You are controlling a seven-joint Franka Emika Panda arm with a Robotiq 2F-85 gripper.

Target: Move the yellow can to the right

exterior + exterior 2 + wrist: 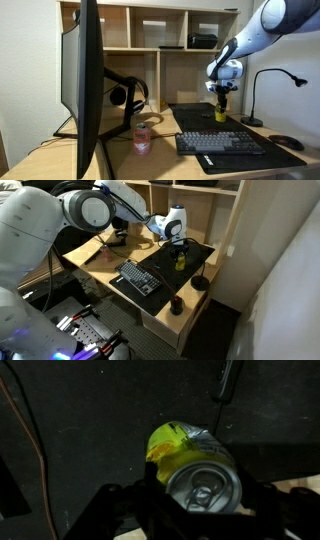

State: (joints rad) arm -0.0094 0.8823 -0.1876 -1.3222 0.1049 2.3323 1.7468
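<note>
The yellow can (190, 458) is a yellow-green cylinder with a metallic top and pull tab. In the wrist view it sits between my gripper's (198, 488) two dark fingers, which are opening. In both exterior views the can (221, 113) (181, 261) is at the back of a black desk mat (195, 122), directly under the gripper (222, 98) (181, 248). Whether the can's base touches the mat cannot be told.
A pink can (142, 138) stands on the wooden desk near a large monitor (88, 80). A keyboard (220, 143) (138, 277) lies on the mat. Headphones (128, 95), a black desk lamp (262, 95) (200, 280), a mouse (288, 142) and shelving behind surround the area.
</note>
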